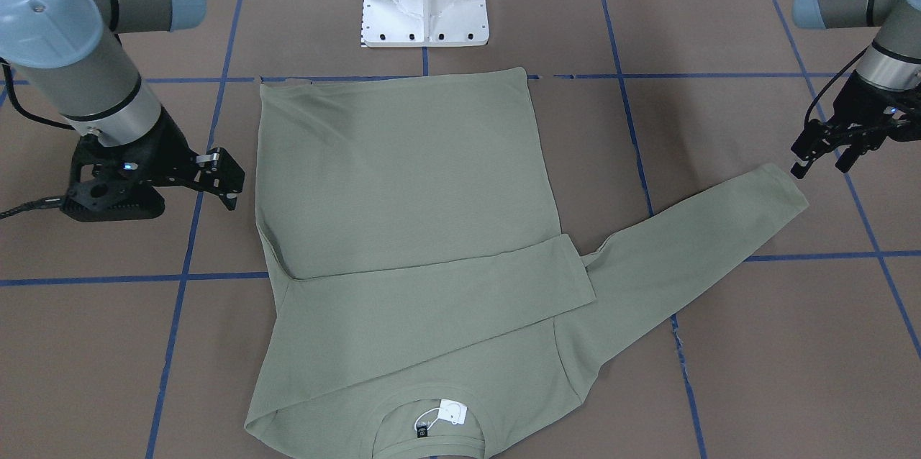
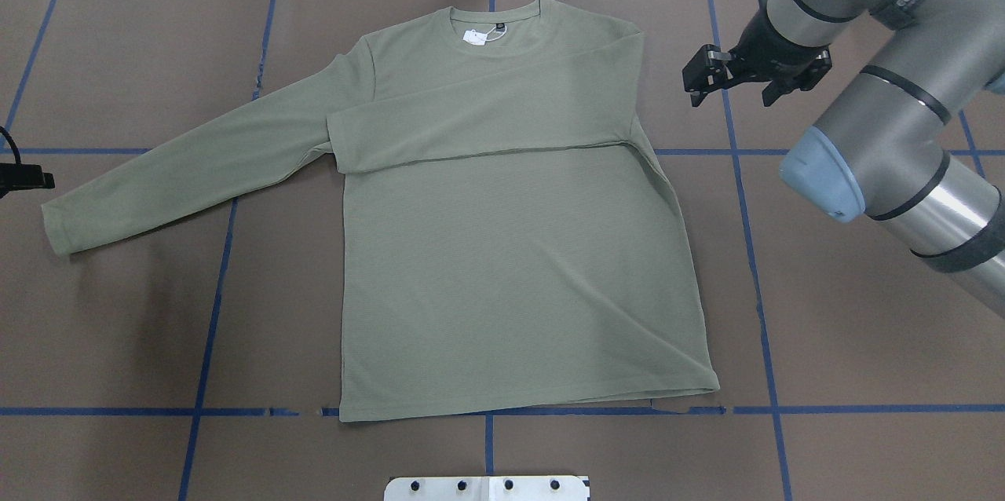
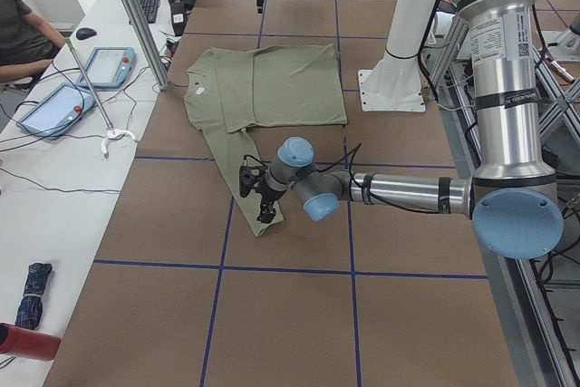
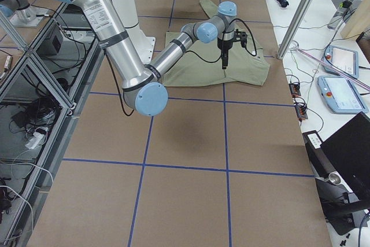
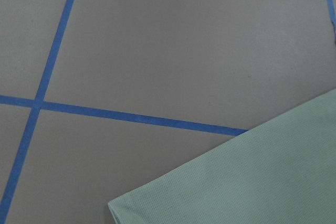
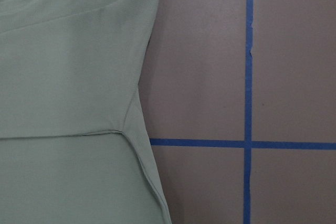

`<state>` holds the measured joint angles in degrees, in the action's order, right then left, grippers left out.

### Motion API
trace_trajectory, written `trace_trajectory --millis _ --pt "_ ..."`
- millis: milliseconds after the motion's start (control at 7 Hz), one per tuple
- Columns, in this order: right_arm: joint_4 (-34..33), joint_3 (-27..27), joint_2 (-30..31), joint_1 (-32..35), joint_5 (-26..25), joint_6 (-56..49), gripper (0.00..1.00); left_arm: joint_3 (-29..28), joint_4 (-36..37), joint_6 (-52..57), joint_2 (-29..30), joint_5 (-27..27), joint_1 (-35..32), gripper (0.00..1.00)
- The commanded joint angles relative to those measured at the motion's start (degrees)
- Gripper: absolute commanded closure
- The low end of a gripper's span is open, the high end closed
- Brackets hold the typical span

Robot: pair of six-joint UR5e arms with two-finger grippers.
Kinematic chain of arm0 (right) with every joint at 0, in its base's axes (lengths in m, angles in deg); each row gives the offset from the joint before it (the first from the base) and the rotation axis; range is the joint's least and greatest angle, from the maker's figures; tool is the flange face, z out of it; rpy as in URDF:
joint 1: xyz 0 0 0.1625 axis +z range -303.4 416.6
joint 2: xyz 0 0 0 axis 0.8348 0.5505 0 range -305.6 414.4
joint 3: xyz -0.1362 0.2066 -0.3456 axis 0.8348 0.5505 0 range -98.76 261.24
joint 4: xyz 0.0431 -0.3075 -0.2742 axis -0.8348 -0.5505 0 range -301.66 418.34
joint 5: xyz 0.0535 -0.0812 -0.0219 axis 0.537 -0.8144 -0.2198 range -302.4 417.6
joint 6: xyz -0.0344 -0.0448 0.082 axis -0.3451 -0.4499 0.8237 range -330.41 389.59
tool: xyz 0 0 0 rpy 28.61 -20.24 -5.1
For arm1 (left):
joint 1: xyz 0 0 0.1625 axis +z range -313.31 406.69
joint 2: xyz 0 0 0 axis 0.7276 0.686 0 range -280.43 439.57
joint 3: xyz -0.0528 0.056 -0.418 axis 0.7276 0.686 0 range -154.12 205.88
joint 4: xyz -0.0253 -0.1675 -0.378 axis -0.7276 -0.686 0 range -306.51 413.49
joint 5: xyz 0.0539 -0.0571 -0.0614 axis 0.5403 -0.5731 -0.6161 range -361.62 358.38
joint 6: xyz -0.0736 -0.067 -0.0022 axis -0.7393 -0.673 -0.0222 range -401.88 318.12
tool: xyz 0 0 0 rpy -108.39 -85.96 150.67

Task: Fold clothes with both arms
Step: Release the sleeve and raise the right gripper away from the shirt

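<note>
**One sleeve tucked, one sleeve out, both grippers open**

Over by the left edge of the tabletop [image 2: 118, 328] we have the left gripper [image 1: 820, 165], fingers spread apart and holding nothing, poised just beside the cuff [image 1: 781, 182] of the outstretched sleeve. That sleeve runs on a slant from the left edge in towards the middle.

Centre table, the olive-green long-sleeved shirt [image 2: 510, 265] lies flat, hem toward the robot's edge and round neck toward the far edge. A white hang tag [image 2: 479, 36] sits in the collar. The other sleeve [image 2: 471, 128] is folded straight across the chest.

On to the right: the right gripper [image 2: 732, 89] hangs just off the shirt's shoulder. Its fingers are parted too and clear of the cloth, above a blue tape line [image 2: 746, 234].
</note>
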<state>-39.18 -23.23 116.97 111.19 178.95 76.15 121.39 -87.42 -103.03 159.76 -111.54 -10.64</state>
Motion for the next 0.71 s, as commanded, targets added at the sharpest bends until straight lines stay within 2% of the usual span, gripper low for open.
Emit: trace_trajectory --millis 0,143,571 --pt "0.1 -1.3 2.5 0.7 0.8 -1.7 0.00 -5.7 -2.9 -1.8 0.8 4.6 3.5 0.00" --pt "0.1 -1.4 2.6 0.7 0.7 -1.7 0.00 -7.9 -5.7 -1.9 0.8 4.9 4.1 0.00" --pt "0.1 -1.4 2.6 0.7 0.8 -1.7 0.00 -8.1 -6.1 -6.6 1.7 5.2 7.1 0.00"
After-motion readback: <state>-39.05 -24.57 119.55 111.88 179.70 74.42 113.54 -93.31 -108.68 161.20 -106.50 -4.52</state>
